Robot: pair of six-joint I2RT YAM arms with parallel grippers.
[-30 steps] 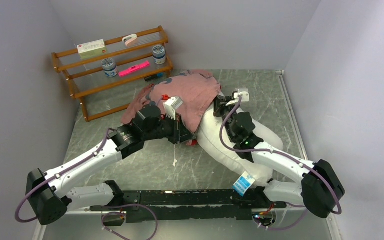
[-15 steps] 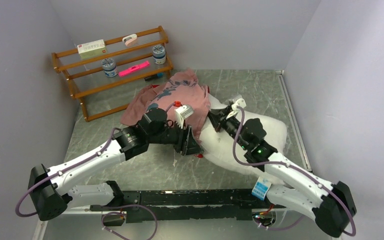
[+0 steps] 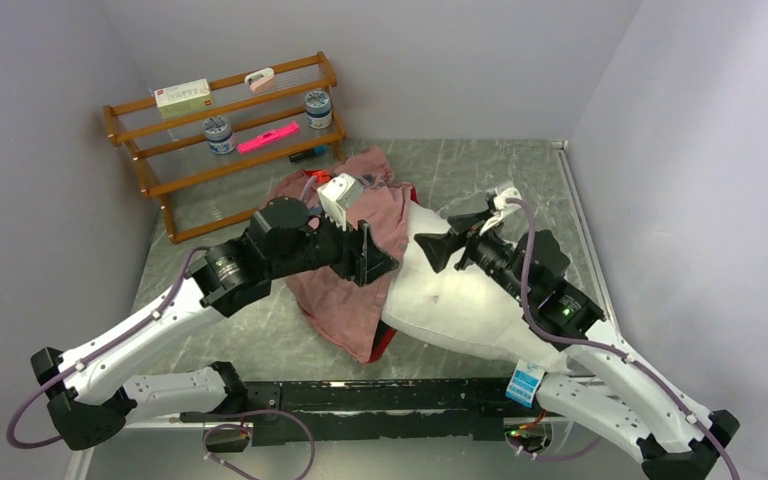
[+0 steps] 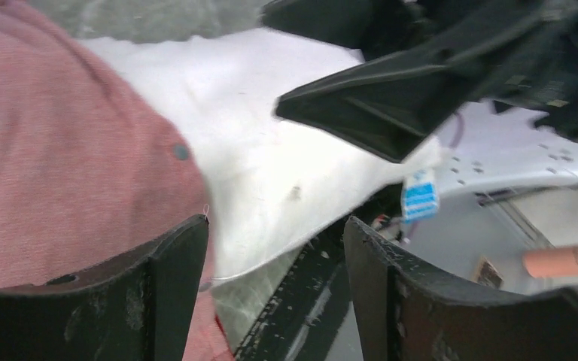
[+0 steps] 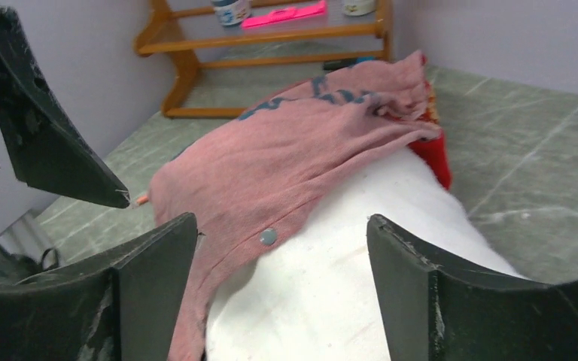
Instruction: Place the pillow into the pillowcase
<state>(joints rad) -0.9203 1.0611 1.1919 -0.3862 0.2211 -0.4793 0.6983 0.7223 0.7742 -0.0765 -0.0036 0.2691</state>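
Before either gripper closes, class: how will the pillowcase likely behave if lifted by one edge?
Probably floppy: the pillowcase drapes in wrinkles over the pillow. Likely light, since its thin cloth follows the pillow's curve.

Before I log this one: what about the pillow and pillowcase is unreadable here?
- Top view: pillowcase drapes one end of the pillow; insertion depth hidden.
- Top view: right arm covers its right side.
- Left wrist view: motion-blurred; case print unreadable.

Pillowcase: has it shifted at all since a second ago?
Yes. The pillowcase has slid away from the wooden rack, toward the arms' side of the table, but covers no more of the pillow than before.
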